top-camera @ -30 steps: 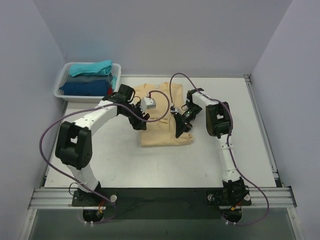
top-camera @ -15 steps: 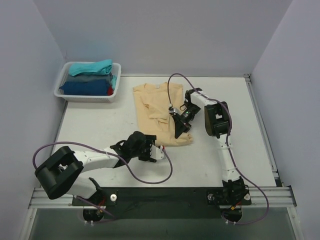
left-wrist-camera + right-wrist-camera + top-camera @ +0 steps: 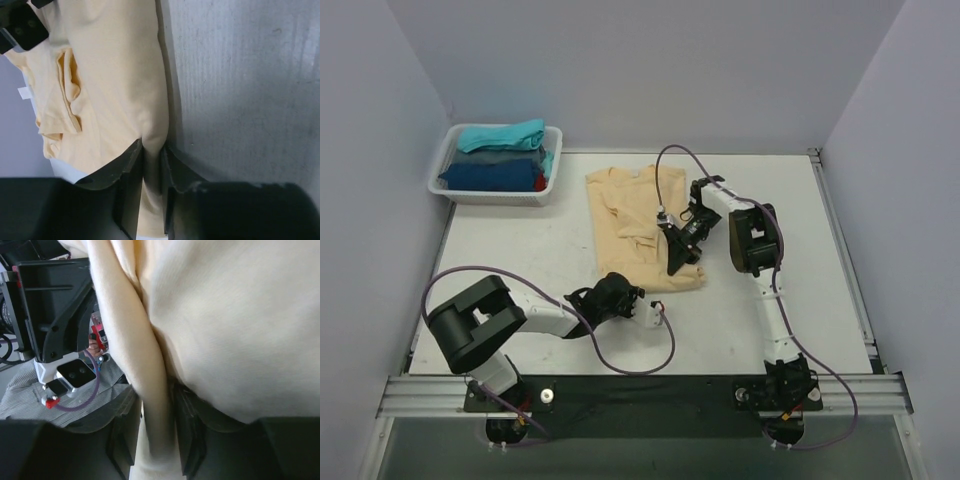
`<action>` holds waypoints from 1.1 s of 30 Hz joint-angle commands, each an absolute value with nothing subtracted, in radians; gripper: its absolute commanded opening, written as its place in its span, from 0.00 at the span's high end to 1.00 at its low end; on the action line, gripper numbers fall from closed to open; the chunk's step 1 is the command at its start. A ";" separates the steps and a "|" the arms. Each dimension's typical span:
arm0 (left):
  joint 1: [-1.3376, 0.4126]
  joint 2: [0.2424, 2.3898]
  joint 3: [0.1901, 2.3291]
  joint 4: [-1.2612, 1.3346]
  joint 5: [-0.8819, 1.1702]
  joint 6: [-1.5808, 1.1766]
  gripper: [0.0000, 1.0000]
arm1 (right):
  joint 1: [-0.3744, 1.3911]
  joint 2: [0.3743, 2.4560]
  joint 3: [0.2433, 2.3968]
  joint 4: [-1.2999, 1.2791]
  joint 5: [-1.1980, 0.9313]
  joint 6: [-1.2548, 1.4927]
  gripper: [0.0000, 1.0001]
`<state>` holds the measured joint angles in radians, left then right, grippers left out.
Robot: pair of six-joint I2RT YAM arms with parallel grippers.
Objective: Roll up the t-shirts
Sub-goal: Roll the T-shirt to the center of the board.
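Top view: tan t-shirt [image 3: 632, 215] lies spread mid-frame on the table [image 3: 520, 260]. Left gripper [image 3: 632, 296] sits at its lower edge, right gripper [image 3: 680, 252] at its right edge. Folded t-shirts [image 3: 495, 160] are stacked in the white basket [image 3: 490, 197], upper left.
Left wrist: fingers [image 3: 131, 175] nearly closed, pinching the shirt's edge fold.
Right wrist: fingers [image 3: 187, 440] opening around a raised fold of tan cloth.

White basket [image 3: 490, 197] at table's [image 3: 520, 250] far left corner; grey walls around.
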<state>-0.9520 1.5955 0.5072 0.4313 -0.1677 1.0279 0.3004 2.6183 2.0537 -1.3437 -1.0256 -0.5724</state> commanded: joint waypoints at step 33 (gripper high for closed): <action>-0.588 1.897 1.324 -0.859 0.808 0.893 1.00 | 0.492 1.143 0.476 0.255 -0.655 -1.006 0.00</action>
